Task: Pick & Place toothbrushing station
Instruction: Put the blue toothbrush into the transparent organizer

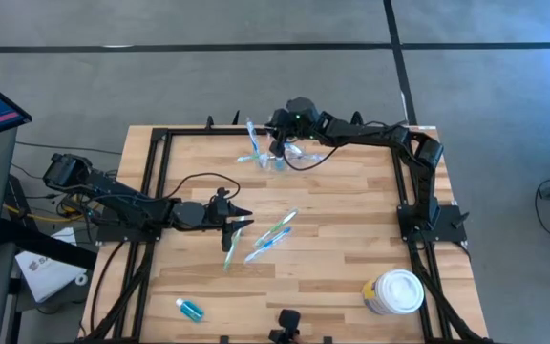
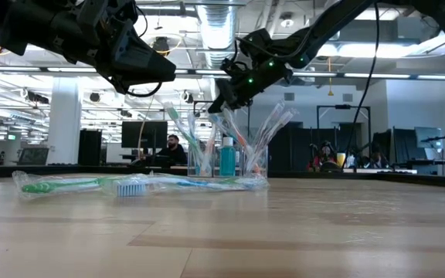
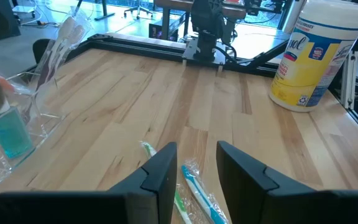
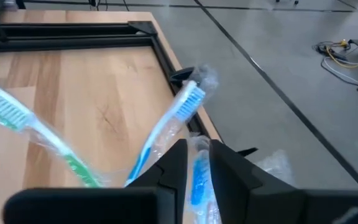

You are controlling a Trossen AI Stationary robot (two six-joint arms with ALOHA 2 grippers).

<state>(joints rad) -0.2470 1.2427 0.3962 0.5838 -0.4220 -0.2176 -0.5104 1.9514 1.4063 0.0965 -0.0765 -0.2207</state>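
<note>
1. Room: we note an open workshop with grey taped floor; in the low view, monitors and seated people show far behind.
2. Bench [image 1: 351, 248]: butcher-block wood inside a black frame, carrying everything below.
3. Toothbrushing station [image 1: 273, 158]: clear plastic holder standing near the far edge, centre. Wrapped brushes lean outward in it, and a small teal bottle [image 2: 227, 157] stands upright among them, as we read in the low view. We judge it the collecting point, so it sits within reach of both arms.
4. Right gripper [image 1: 280, 146]: directly over the station. Its fingers are slightly apart and closing, near a wrapped blue toothbrush [image 4: 199, 177], which the right wrist view shows beyond the gap, not yet pinched.
5. Left gripper [image 1: 238, 223]: well above the table, near the loose brushes at mid-bench, fingers part-spread with nothing between them. We judge it is lined up for the next pick.
6. Loose toothbrushes [image 1: 270, 236]: a few, wrapped, lying flat and splayed, not yet stowed.
7. Wipes tub [image 1: 395, 291]: white-lidded, near-right corner, well apart.
8. Second teal bottle [image 1: 190, 308]: lying near the front-left edge.
</note>
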